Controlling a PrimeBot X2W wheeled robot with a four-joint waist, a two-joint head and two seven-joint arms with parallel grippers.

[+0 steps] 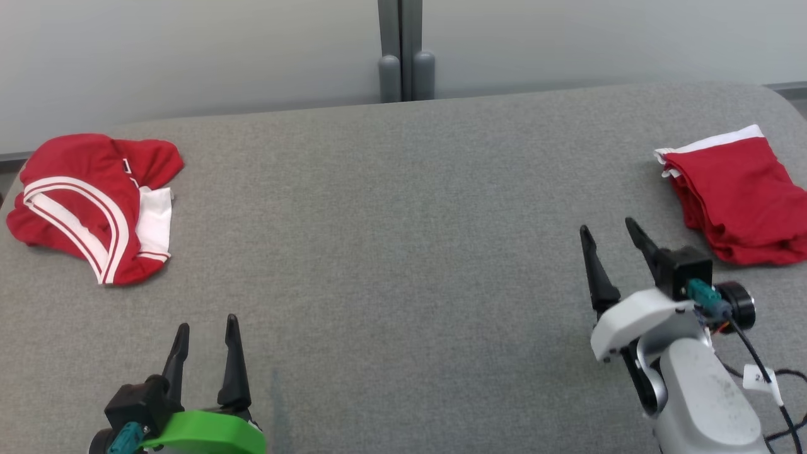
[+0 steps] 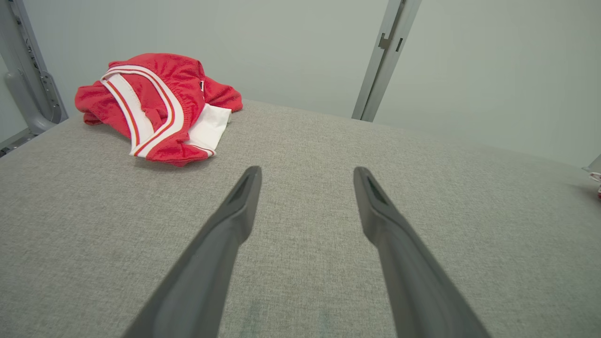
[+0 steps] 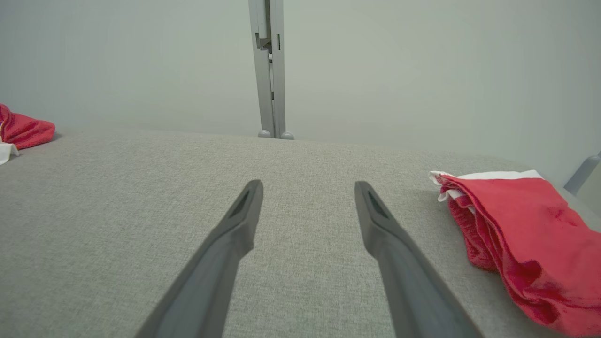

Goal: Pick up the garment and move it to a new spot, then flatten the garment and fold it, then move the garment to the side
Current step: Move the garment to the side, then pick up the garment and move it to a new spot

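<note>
- The crumpled red garment (image 1: 94, 202) lies at the far left edge of the grey table (image 1: 403, 252); its small label cannot be read.
- The left gripper (image 1: 207, 323), on the near side, is spread wide and holds nothing.
- A wide stretch of table lies between the grippers.
- The right gripper (image 1: 608, 226), spread wide too, holds nothing, just beside the folded red garment (image 1: 737, 195) at the right edge.

We are finding almost nothing readable here. A small white tag (image 1: 758, 378) is hanging behind the right gripper (image 1: 606, 225), back past the base of its jaws, and it is carrying a dark mark that may be a "2", too small for us to settle. A tiny label (image 1: 126, 166) is showing on the crumpled red garment (image 1: 82, 195), ahead and left of the left gripper (image 1: 207, 323) jaws, and we are failing to make out any letters on it.
</note>
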